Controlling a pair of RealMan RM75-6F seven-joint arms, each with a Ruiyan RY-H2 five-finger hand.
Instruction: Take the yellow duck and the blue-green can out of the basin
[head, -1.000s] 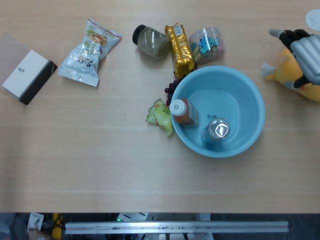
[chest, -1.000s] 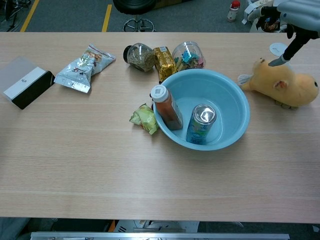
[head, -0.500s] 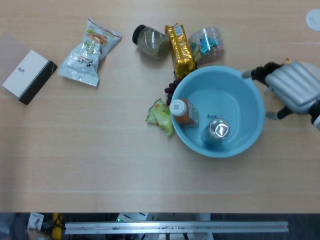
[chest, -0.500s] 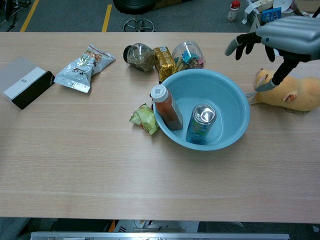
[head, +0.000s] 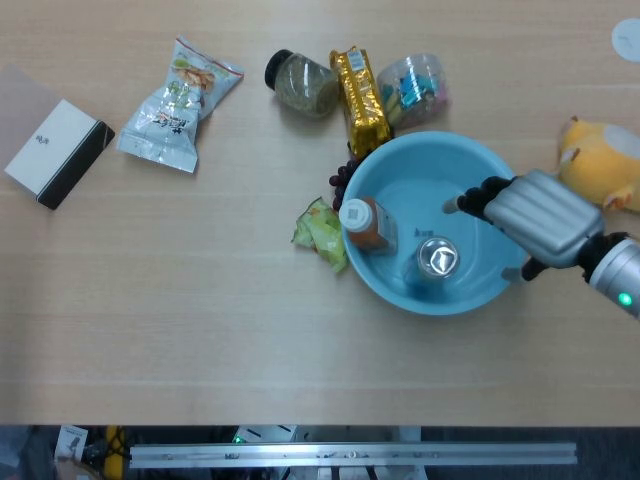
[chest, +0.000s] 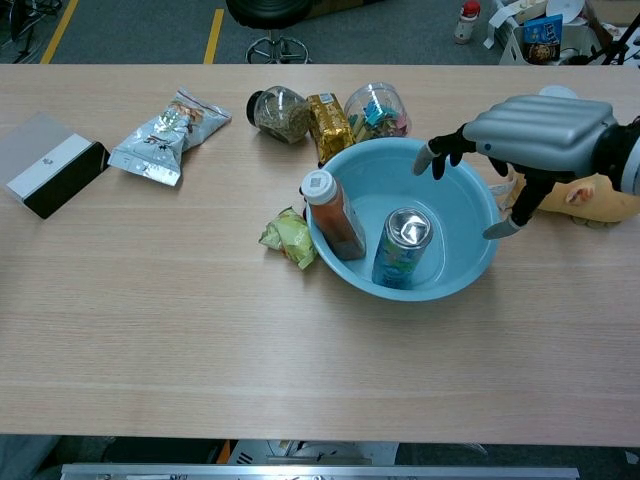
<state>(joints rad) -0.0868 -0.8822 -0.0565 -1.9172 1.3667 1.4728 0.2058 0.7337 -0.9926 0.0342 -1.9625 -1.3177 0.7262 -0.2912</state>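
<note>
Wooden table (chest: 300, 350), right hand (chest: 530, 135) empty, fingers spread, above the basin (chest: 470, 270) rim.

Overhead head view; oblique chest view

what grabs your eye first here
The light blue basin near the table's middle stands out, with a blue-green can and an orange bottle standing inside. The right hand hovers open over its right rim, and the yellow duck lies on the table beyond it.
</note>
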